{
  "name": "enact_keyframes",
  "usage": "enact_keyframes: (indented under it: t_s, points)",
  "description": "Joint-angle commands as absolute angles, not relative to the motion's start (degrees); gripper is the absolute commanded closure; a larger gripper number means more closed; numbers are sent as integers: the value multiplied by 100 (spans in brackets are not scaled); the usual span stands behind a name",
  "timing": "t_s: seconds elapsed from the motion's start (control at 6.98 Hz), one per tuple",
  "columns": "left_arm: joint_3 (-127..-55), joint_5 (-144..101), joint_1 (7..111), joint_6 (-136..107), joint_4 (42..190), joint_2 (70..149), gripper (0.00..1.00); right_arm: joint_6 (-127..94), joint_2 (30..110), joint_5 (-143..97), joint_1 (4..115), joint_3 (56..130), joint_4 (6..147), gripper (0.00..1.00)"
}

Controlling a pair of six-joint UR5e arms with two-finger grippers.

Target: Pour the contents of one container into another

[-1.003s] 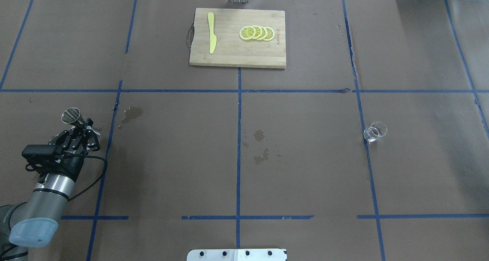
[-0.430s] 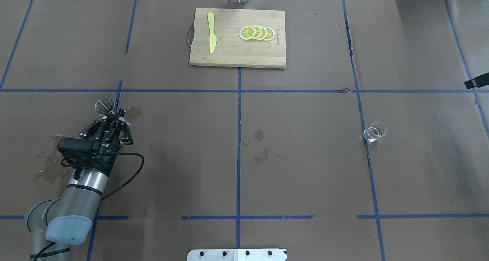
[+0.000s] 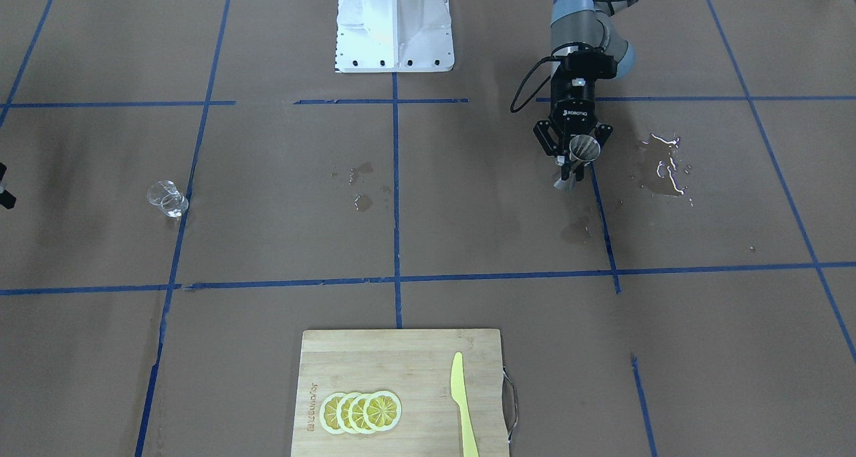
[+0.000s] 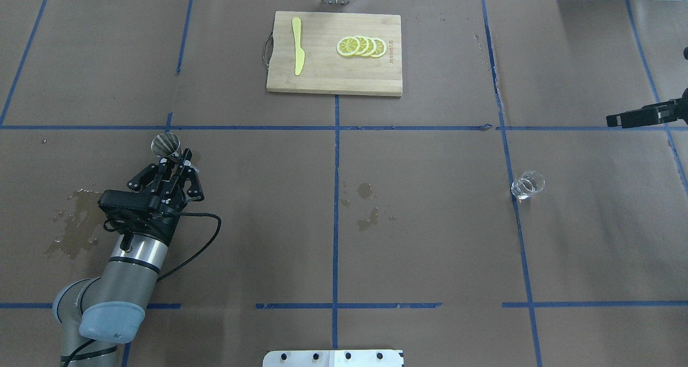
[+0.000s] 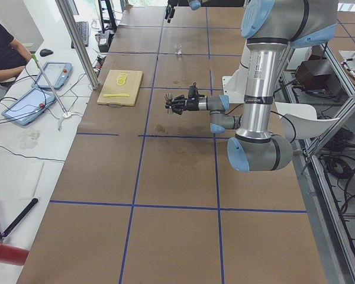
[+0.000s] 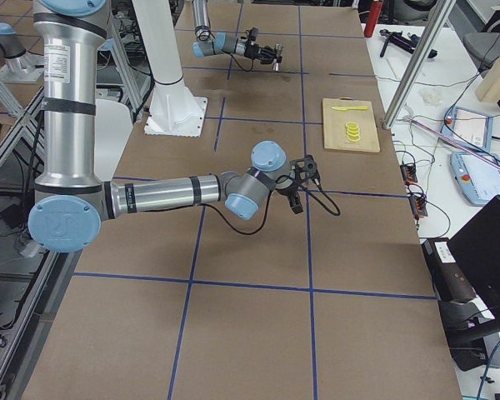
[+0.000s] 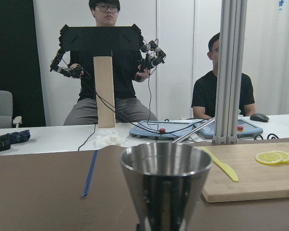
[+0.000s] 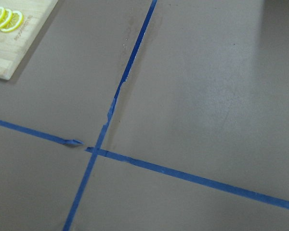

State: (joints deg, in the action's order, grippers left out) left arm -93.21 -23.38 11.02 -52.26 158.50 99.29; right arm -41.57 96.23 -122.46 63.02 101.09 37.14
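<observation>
Over the brown-papered tabletop, the left fingers clamp the steel jigger at its waist, upright near the left end, likely to receive the pour, while the glass cup stands alone toward the right end; the right fingers are parted.

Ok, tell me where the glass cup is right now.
In the overhead view the glass cup sits in the right half, beside a blue tape line, far from the steel jigger held in the left tool.
</observation>
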Motion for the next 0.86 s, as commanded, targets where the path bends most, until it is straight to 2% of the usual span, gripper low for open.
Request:
enact_keyframes:
  t_s: [0.0, 0.29, 0.43, 0.57, 0.72]
  points:
    - [-9308, -2347, 1107, -5212, 15847, 10001, 100, -5295, 10499, -10292, 4798, 11209, 3261, 0]
    - [-9308, -2452, 1099, -5212, 15847, 10019, 100, -5939, 10862, -7969, 3148, 11618, 3261, 0]
    - [-9308, -2452, 1099, -5221, 15847, 10037, 100, -5994, 10889, -6214, 2068, 11619, 3278, 0]
    - [-9299, -2452, 1099, -5221, 15847, 10037, 100, -6673, 10898, -5178, 1491, 11584, 3296, 0]
    - [-9308, -2452, 1099, -5221, 15847, 10037, 100, -6975, 10890, -3776, 711, 11253, 3322, 0]
